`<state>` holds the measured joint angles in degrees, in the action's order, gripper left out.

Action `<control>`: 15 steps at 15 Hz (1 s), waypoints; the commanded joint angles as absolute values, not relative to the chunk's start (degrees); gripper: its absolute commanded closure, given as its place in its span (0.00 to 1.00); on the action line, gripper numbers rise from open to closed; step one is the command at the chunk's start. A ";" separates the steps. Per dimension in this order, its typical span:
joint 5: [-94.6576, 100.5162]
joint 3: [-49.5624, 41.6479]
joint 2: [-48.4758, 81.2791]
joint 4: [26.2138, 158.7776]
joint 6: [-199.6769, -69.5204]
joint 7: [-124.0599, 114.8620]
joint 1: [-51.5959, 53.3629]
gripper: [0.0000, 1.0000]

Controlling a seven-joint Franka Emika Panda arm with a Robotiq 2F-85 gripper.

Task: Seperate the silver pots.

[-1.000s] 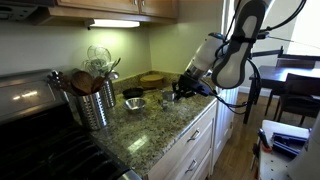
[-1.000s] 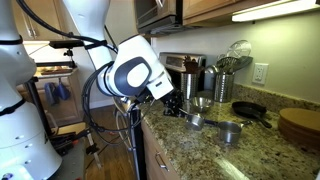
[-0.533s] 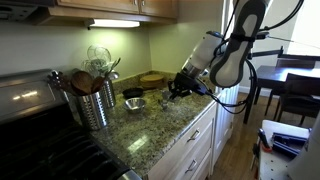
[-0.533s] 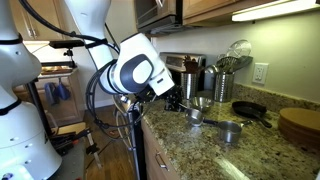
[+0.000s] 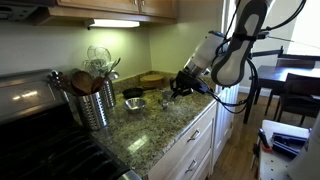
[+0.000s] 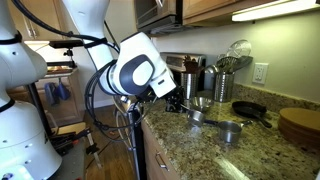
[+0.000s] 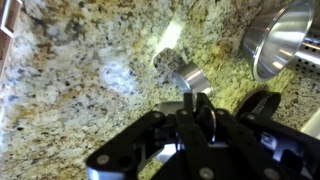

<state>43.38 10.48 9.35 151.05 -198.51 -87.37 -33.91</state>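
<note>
The gripper [image 7: 197,108] has risen a little off the counter [image 7: 70,90] over the last second. In both exterior views it sat lower and closer to the granite then, and since half a second ago it has hardly moved. In the wrist view the jaws stand narrow, and a bright strip between them looks like the handle of the small pot [image 7: 190,77]. I judge that the pot is held by that handle, though the contact itself is hard to make out.

The small pot sits at frame centre in the wrist view, just past the fingertips. The metal bowl [image 7: 278,40] is apart from it at the upper right. In an exterior view the small pot [image 6: 196,116] lies just right of the gripper [image 6: 176,105], with a bowl [image 6: 203,103] behind it and a handled pot [image 6: 231,129] to its lower right.

The lift is slight, and the small pot is still beside the others. What remains is to carry it to bare counter, well clear of the others, and set it down.
</note>
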 commanded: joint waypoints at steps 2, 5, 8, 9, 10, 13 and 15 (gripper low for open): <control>45.00 17.63 9.76 150.86 -198.48 -89.35 -43.16 0.92; 45.25 23.83 10.42 150.05 -198.41 -89.72 -49.96 0.92; 44.81 28.82 11.19 150.11 -198.36 -88.60 -55.89 0.92; 44.76 30.46 11.56 150.09 -198.35 -88.33 -57.86 0.92; 44.68 32.05 12.09 150.04 -198.34 -87.99 -59.82 0.92; 44.56 36.80 14.07 149.80 -198.31 -86.87 -65.86 0.92; 44.47 39.97 15.55 149.65 -198.31 -85.65 -70.03 0.92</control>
<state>43.42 35.10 13.13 150.63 -198.31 -86.81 -63.52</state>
